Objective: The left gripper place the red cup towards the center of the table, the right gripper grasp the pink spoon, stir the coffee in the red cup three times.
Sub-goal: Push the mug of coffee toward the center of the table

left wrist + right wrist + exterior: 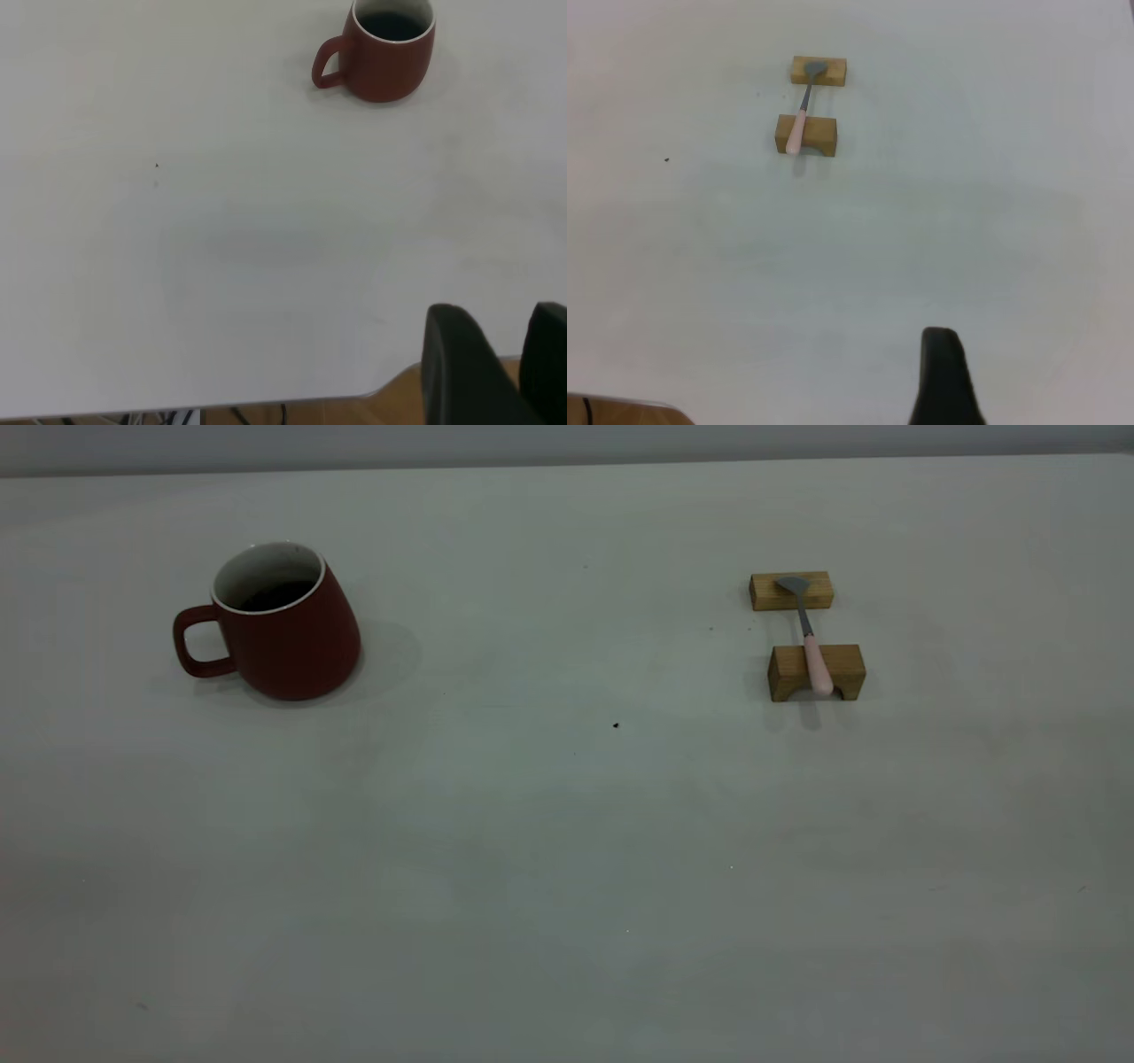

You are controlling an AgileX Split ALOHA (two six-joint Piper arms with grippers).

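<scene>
Far left, red cup (288, 633); spoon (811, 638) right.

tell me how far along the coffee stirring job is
Nothing looks done yet. The cup stands with coffee in it at the left of the table, not the center. The spoon lies across two wooden blocks at the right, untouched. The left gripper and right gripper are far back and hold nothing. Moving the cup, grasping the spoon and stirring all remain.
</scene>
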